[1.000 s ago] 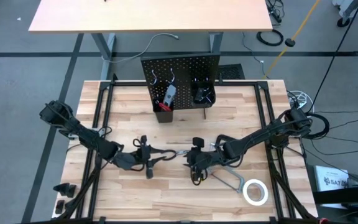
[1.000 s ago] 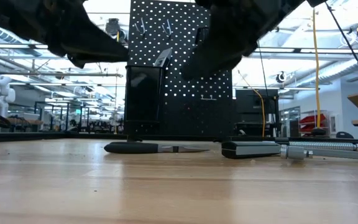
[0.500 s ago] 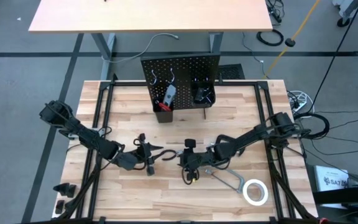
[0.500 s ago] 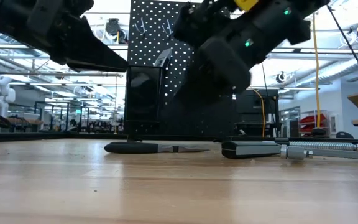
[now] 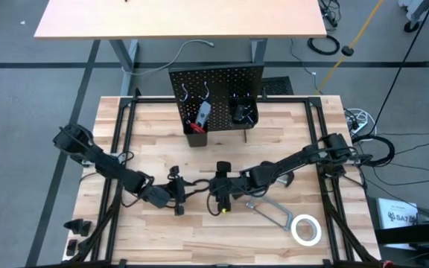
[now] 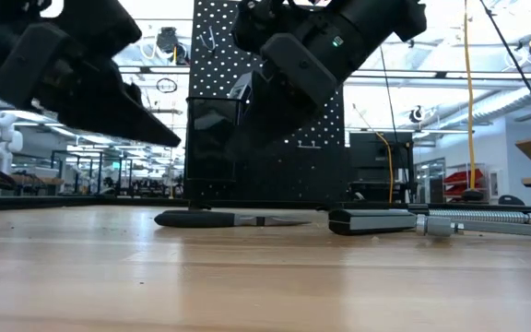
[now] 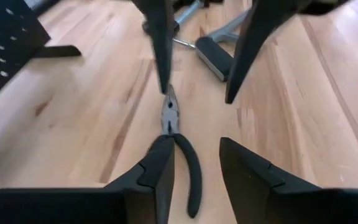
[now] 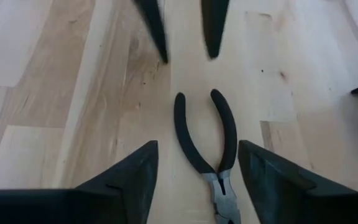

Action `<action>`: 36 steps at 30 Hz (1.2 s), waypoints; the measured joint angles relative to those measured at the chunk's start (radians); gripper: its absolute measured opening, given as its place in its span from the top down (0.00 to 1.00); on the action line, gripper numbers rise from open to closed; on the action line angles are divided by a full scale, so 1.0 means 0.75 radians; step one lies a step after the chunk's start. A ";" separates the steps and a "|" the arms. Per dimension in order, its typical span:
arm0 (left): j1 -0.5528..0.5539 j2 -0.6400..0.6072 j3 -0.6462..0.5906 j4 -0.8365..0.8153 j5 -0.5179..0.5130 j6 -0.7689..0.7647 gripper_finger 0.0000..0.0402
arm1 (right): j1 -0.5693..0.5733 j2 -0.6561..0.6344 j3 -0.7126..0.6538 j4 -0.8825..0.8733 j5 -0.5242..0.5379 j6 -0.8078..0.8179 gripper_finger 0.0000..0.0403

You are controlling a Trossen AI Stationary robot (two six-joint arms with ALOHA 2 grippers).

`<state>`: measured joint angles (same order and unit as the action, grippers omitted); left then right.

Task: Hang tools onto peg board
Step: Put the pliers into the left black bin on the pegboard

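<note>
Both arms converge mid-bench on the dark-handled pliers (image 5: pixel 197 184), lying flat, well short of the peg board (image 5: pixel 216 97) at the far edge. Left tool (image 7: pixel 194 165) hangs wide over the handles, right tool (image 8: pixel 194 165) wide too, facing it from the nose end (they're crowding each other!). My call: only one should close, squarely across both handles, while the other backs off. The saw sits close by on the right; open bench (image 5: pixel 147 134) lies toward the board for the carry.
</note>
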<state>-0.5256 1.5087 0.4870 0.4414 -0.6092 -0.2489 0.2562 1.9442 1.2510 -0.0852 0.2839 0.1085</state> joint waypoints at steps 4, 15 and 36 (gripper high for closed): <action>0.012 0.059 0.000 0.066 0.007 -0.010 0.61 | 0.000 0.001 0.001 -0.006 0.002 -0.054 0.39; 0.015 0.021 0.000 0.013 0.023 -0.087 0.44 | -0.001 0.004 0.001 -0.033 -0.003 -0.132 0.38; 0.015 0.021 0.000 0.028 0.079 -0.045 0.42 | -0.178 0.143 0.000 -0.070 -0.229 -0.005 0.38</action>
<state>-0.5144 1.5246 0.4870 0.4625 -0.5502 -0.2829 0.1229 2.0518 1.2511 -0.1375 0.1124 0.1048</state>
